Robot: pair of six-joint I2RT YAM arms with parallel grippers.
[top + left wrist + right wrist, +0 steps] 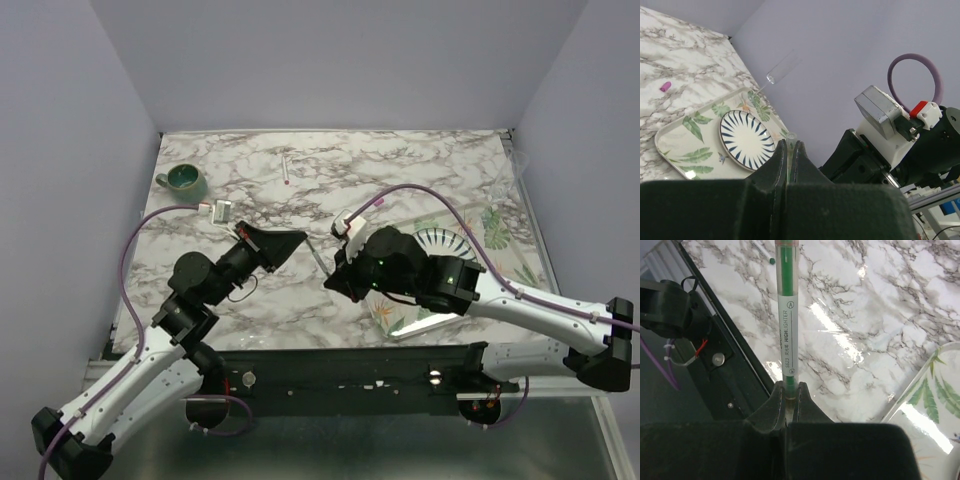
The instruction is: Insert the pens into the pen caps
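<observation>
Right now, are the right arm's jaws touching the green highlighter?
Touching. The right wrist view shows the green highlighter pinched at its near end between the right jaws, which are shut on it with no gap on either side.

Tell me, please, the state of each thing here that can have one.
left hand: shut on a small pale tube.
right hand: shut on the green pen, gripped at one end.
red-tipped pen: lying on the table, not held.
pink cap: lying on the table, on no pen.
mug: upright.
plate: flat in the tray.
</observation>
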